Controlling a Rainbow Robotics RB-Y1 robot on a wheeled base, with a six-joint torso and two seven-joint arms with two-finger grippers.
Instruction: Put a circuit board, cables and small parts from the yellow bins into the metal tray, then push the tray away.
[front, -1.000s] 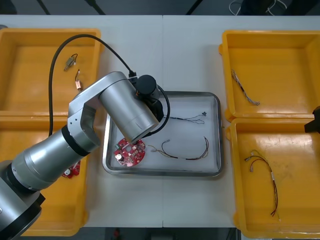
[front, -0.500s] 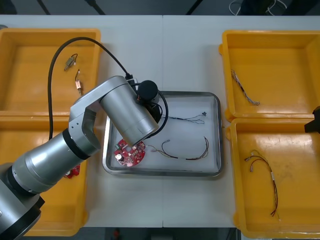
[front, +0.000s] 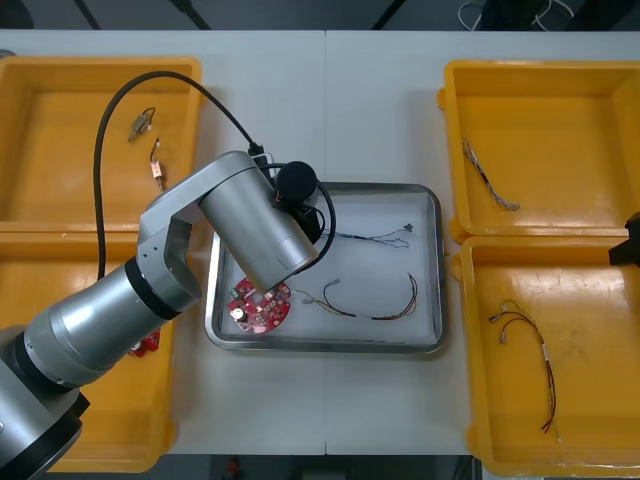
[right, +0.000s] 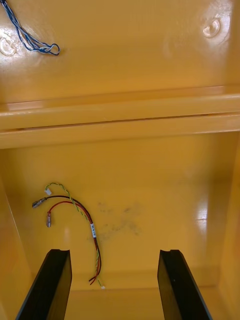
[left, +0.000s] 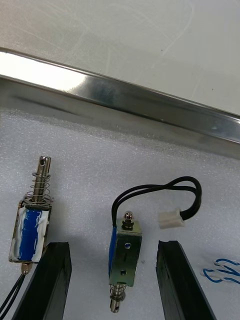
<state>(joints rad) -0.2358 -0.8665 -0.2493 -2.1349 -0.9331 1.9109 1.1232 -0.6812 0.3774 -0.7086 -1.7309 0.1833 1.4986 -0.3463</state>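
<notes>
Front: my left arm (front: 250, 230) reaches over the left part of the metal tray (front: 432, 262), wrist above its far left corner. The tray sits between the yellow bins (front: 455, 120). In the tray: a red circuit board (front: 258, 308) at the near left, a blue and white cable (front: 375, 238) toward the far right, and a red and yellow cable (front: 385, 312) near the front. My right arm (front: 630, 242) is parked at the right edge, by the rim between the two right bins.

Left wrist: left gripper (left: 114, 245) is spread wide, holding nothing. A small metal part (left: 125, 250) lies on the white tray floor between the fingers (left: 52, 280), touching neither; a black cable (left: 155, 192) loops off it to a white plug. A second part with a spring (left: 34, 220) lies just outside one finger. The tray rim runs just beyond both.

Right wrist: right gripper (right: 114, 255) has its jaws apart, empty, above the bin floor. A spare red and yellow cable (right: 75, 210) lies there, near one finger. A spare blue and white cable (right: 30, 40) is in the next bin.
</notes>
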